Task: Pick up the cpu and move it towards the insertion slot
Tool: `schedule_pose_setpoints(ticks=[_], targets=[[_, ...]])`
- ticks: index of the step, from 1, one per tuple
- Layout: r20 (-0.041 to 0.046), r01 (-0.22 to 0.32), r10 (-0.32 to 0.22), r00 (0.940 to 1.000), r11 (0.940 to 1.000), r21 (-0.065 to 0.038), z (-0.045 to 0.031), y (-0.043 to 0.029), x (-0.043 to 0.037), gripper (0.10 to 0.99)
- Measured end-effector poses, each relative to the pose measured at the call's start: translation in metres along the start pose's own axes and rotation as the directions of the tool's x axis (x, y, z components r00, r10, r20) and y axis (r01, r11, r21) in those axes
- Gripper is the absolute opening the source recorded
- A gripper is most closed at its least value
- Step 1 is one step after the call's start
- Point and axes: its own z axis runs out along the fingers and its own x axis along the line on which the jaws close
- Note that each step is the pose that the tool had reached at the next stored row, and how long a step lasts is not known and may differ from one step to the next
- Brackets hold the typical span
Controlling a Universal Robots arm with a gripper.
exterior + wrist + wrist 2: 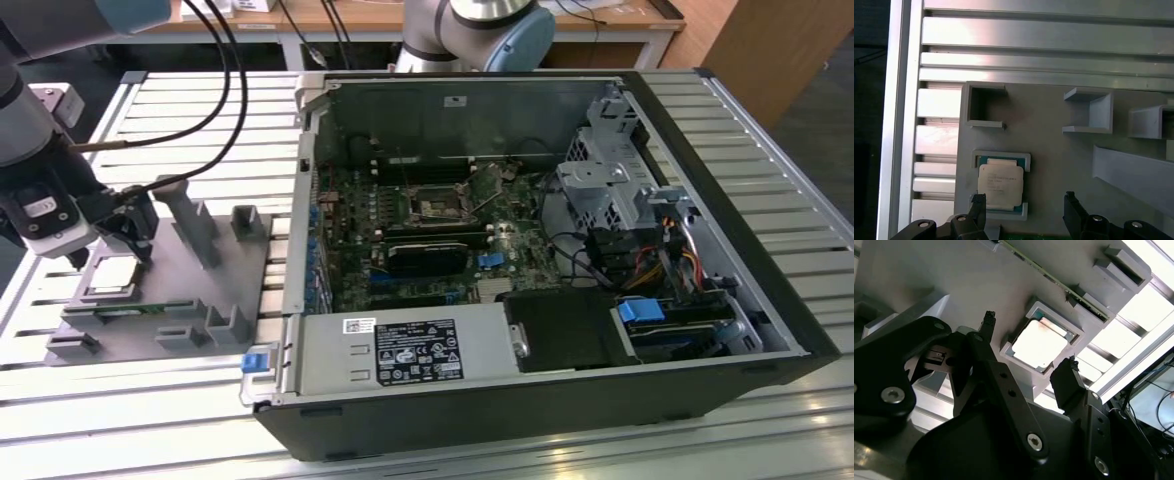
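Silver metal slats make up the table, and on it a grey fixture plate holds the cpu flat in its small square nest, well apart from the insertion slot inside the open computer case. The gripper hangs just above the chip with its jaws apart and nothing between them. In the first wrist view one finger looks to be over the chip's edge, not beside it. Going down like that, the finger could bump the lid or the nest's rim — and a crooked pinch on such thin edges could let the chip tip or slip.
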Motion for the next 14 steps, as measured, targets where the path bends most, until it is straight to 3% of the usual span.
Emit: schedule_pose_setpoints(ticks=[14], targets=[[0.0000,0.000,0.000,1.0000,1.0000,0.000,0.0049,-0.0002,0.0002,0.722]])
